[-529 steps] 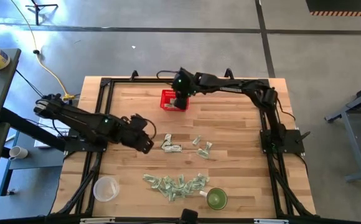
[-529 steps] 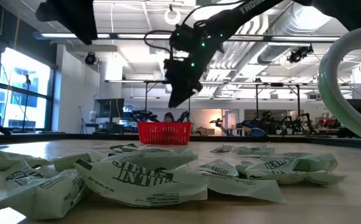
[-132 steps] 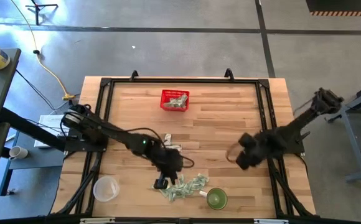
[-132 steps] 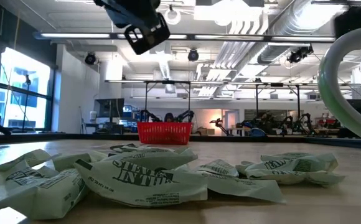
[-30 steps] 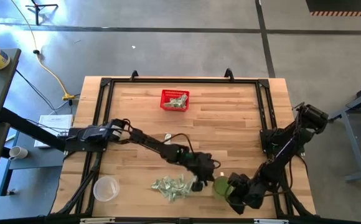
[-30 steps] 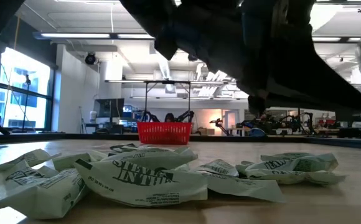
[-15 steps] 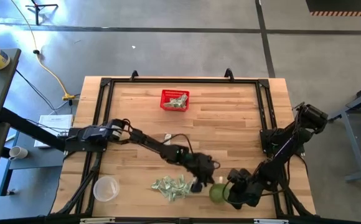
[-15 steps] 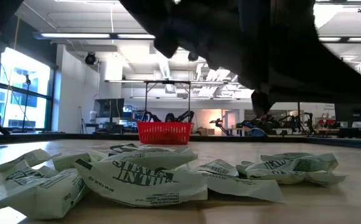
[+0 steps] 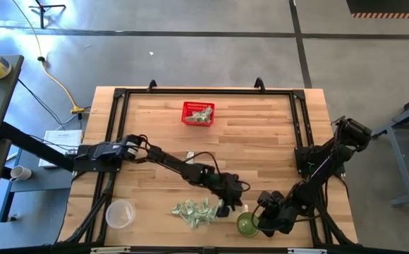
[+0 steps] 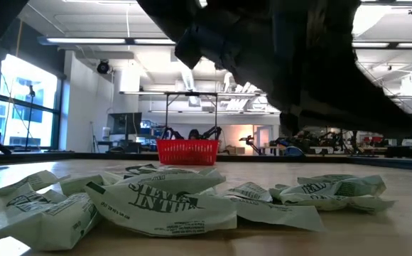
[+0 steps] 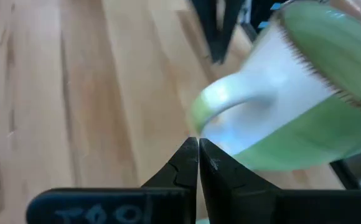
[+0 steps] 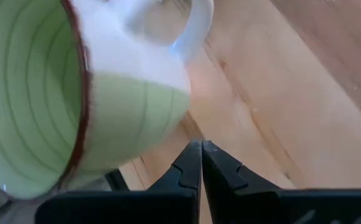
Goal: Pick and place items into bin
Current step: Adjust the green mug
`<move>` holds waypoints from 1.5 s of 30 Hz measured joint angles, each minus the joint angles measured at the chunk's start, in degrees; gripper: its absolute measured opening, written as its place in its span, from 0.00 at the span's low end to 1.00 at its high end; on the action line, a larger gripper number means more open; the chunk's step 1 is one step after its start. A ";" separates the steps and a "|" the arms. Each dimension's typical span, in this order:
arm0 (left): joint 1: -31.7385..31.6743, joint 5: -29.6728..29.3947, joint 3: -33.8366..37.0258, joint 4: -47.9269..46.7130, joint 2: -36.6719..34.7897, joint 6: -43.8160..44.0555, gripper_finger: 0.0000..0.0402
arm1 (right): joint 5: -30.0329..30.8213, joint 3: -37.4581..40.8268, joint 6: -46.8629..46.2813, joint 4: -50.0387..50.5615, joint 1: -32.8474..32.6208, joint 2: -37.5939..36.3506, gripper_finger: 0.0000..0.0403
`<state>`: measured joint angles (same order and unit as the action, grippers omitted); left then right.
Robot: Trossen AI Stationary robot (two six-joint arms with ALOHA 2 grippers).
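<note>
Both grippers closed and empty at the green mug; most packets still out of the basket.

On the wooden surface, a clear plastic cup stands at the near left. The pile of crumpled green-and-white sweetener packets lies just left of the left gripper, whose jaws are pressed together on nothing, tips by the mug's handle. The red basket sits well apart at the far edge, with only a few packets inside. The green mug lies between the two grippers. The right gripper is just beside the mug, jaws fully closed, holding nothing. Judging by the pile, the task is early: most pieces remain.
</note>
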<state>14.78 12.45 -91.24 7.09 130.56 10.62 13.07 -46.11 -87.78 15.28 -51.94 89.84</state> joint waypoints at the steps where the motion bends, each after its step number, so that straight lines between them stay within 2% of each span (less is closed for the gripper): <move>1: -0.25 0.83 0.00 -0.92 -0.17 0.12 0.13 | 0.00 0.00 -0.35 0.01 -0.67 -0.07 0.01; 9: 0.66 2.60 0.02 -6.01 -1.83 -1.41 0.13 | -3.41 -2.95 -6.41 -1.08 -6.76 -0.16 0.00; 13: 0.64 2.51 0.02 -6.67 -1.83 -1.41 0.13 | -0.99 -7.80 -6.47 -3.34 -7.13 1.38 0.00; 15: 0.60 2.47 0.02 -7.20 -1.83 -1.39 0.13 | 0.60 -10.46 -6.35 -2.72 -6.85 4.04 0.00; 22: 0.62 2.77 0.02 -9.79 -1.83 -3.65 0.13 | 0.50 -22.68 -7.34 -2.20 -5.18 18.46 0.00; 25: 0.60 4.32 0.01 -11.66 -1.83 -6.68 0.13 | 1.85 -29.82 -8.13 2.22 -4.64 23.14 0.00; 31: 0.60 5.00 -0.04 -19.85 -3.49 -13.32 0.13 | 3.17 -43.15 -10.23 23.63 -3.78 28.77 0.00; 34: 0.60 4.96 -0.01 -22.19 -4.64 -15.97 0.13 | 3.02 -48.46 -11.42 30.14 -3.51 30.93 0.00; 39: 0.58 4.75 -0.04 -23.17 -6.02 -18.07 0.13 | 1.24 -54.13 -12.73 35.07 -3.33 34.16 0.00; 45: 0.60 5.20 0.04 -23.08 -5.92 -18.41 0.13 | 0.37 -55.21 -13.43 35.76 -1.62 35.96 0.00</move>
<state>15.38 17.65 -91.20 -15.99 124.64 -7.79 13.45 -101.32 -101.22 51.04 -53.56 125.80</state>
